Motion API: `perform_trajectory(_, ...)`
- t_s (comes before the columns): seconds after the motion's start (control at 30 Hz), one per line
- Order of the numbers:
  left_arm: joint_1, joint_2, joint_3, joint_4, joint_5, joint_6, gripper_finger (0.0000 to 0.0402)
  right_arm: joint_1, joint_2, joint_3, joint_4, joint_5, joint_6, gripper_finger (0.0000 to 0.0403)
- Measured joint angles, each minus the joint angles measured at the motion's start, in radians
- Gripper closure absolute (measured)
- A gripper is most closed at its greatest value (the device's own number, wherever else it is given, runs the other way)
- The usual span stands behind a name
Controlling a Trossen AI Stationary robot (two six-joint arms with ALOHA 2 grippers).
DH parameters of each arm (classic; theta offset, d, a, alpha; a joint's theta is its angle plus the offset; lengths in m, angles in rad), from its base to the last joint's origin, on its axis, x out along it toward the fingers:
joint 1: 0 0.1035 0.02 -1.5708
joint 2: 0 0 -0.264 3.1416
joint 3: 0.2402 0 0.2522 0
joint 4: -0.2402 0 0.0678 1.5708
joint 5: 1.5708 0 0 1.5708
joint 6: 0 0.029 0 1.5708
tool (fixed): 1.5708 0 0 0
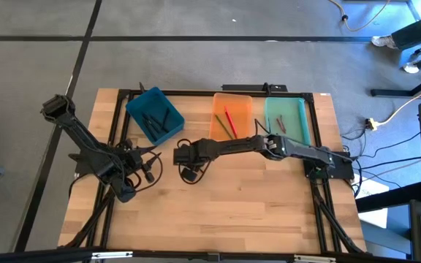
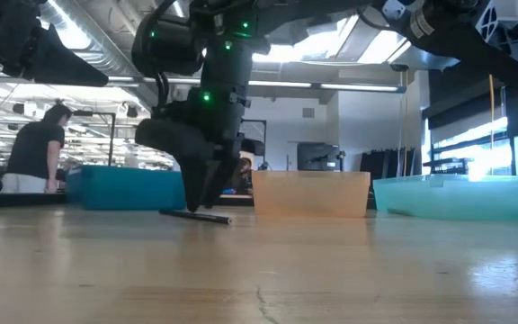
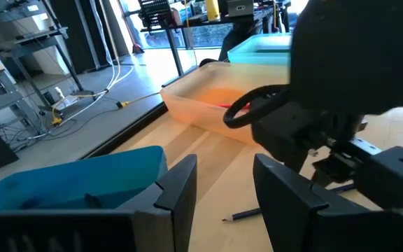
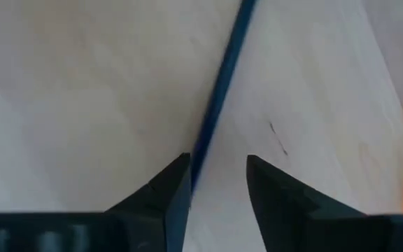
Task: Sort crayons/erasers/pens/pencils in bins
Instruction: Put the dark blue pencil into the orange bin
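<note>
Pencil first: a thin dark blue-grey pencil (image 4: 222, 84) lies flat on the pale wooden counter (image 1: 218, 212), running out from between my right fingers (image 4: 215, 183), closer to one of them than the other. It rests loose on the wood, touching only the counter as far as I can see, and my right fingers stand spread either side of it with a gap showing on one side only. My guess is they straddle it like this so a close would catch it across its shaft.

From the side, my right gripper (image 2: 207, 202) points nearly straight down, tips at the counter, with the pencil (image 2: 196, 214) lying at their foot. From above, my right arm reaches flat across the counter from its base at the right edge, wrist bent down over the spot.

Beyond my right fingers stand the three bins: a dark teal-blue plastic tray (image 1: 154, 114) set at an angle, a translucent orange tray (image 1: 231, 115) holding a red stick and a green one, and a light mint green tray (image 1: 286, 120) with a couple of dark sticks. The teal one also holds some dark sticks. The pencil is outside all three, nearest the orange and teal ones.

My left gripper (image 3: 222, 199) waits raised near the counter's left side, its fingers spread and empty, facing the teal tray and my other arm.
</note>
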Motion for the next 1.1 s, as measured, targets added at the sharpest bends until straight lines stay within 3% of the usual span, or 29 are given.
perform_trajectory(0.57, 0.000, 0.000, 0.000, 0.001, 0.001, -0.002, 0.0266, -0.004, 0.039, 0.002, 0.014, -0.072, -0.023, 0.0326)
perform_trajectory(0.83, 0.000, 0.000, 0.000, 0.000, 0.001, -0.002, 0.0266, -0.006, 0.043, 0.002, -0.004, -0.076, -0.061, 0.0390)
perform_trajectory(1.1, 0.000, 0.000, 0.000, 0.001, 0.005, -0.003, 0.0266, -0.007, -0.015, -0.001, -0.063, -0.055, -0.131, 0.0396)
